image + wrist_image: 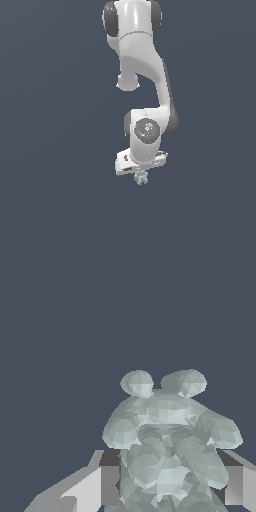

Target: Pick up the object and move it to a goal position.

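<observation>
The object [141, 177] is a small pale grey-green knobbly cluster poking out just below the white arm's hand in the exterior view. In the wrist view the object [167, 441] fills the space between the two grey fingers [95, 488], which press against its sides. My gripper [141, 174] is shut on the object; its fingertips are mostly hidden behind the hand and the cluster in the exterior view. The gripper [167, 486] holds the object's lower part, and the bumpy upper lobes stick out beyond the fingers.
A plain dark blue-grey surface [50, 200] fills the background in both views. The white arm [140, 60] hangs down from the top of the exterior view.
</observation>
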`<state>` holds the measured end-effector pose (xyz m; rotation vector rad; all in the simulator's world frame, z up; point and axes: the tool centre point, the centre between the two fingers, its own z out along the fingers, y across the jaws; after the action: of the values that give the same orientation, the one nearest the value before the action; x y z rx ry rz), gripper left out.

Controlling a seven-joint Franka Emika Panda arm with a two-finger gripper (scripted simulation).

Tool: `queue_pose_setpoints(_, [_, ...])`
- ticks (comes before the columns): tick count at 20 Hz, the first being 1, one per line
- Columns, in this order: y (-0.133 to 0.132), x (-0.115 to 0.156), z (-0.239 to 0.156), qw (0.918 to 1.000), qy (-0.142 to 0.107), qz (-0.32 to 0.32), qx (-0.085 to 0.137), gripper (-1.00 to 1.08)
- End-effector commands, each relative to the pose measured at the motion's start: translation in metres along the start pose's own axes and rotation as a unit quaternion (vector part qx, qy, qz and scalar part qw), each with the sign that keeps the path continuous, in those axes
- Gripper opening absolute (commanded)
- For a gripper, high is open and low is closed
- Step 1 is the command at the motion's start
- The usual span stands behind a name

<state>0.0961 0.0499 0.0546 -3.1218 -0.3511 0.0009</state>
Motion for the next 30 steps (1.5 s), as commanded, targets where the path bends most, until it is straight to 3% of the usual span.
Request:
queue_pose_setpoints(1, [0.000,0.000,0.000,1.0000,0.000,0.000,0.000,-1.00])
queue_pose_setpoints(15, [0.003,-0.015,-0.037,1.0000,0.000,0.000,0.000,-1.00])
queue_pose_setpoints(30, [0.015,-0.069,-0.175,1.0000,0.000,0.000,0.000,-1.00])
